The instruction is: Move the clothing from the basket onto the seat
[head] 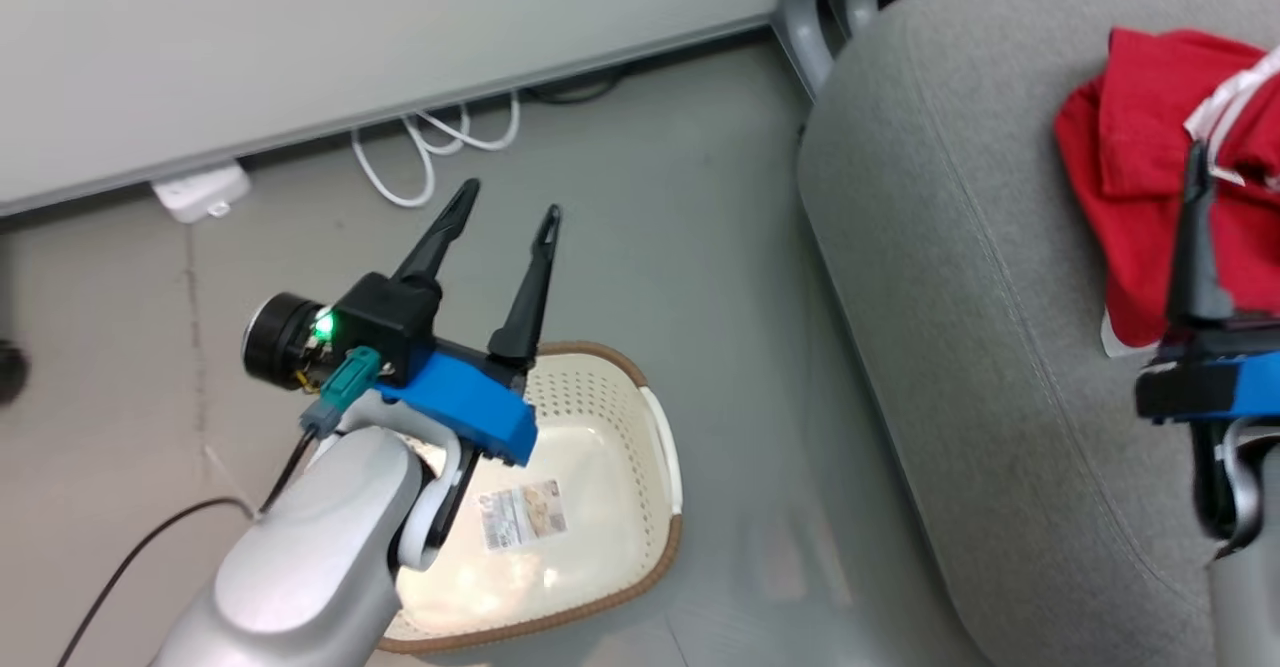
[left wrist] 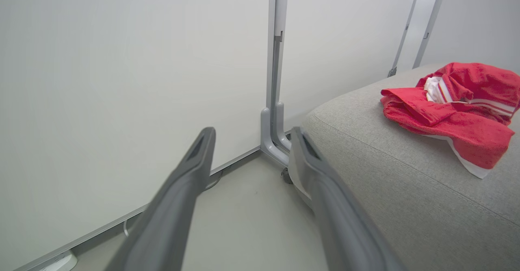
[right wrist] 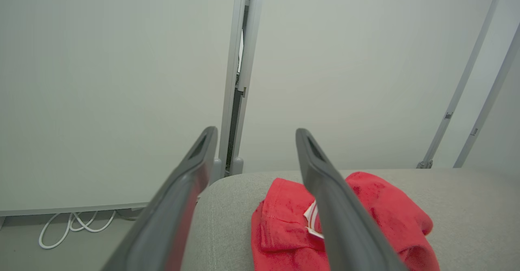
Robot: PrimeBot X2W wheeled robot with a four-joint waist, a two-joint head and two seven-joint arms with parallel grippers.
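Observation:
The red clothing (head: 1150, 197) lies bunched on the grey seat (head: 950, 297), white stripe trim showing. It is also in the left wrist view as clothing (left wrist: 455, 112) on the seat (left wrist: 406, 189). The cream basket (head: 665, 447) stands on the floor left of the seat, with just a sticker inside. My left gripper (head: 507, 204) hovers open over the basket's far rim, holding nothing. My right gripper (right wrist: 256, 131) is open just above the near side of the clothing (right wrist: 284, 222), nothing between its fingers (head: 1195, 247).
A white partition wall runs along the back, with a grey post foot (head: 810, 27) at the seat's far corner. A white power strip (head: 200, 192) and looped white cable (head: 430, 147) lie on the grey floor by the wall.

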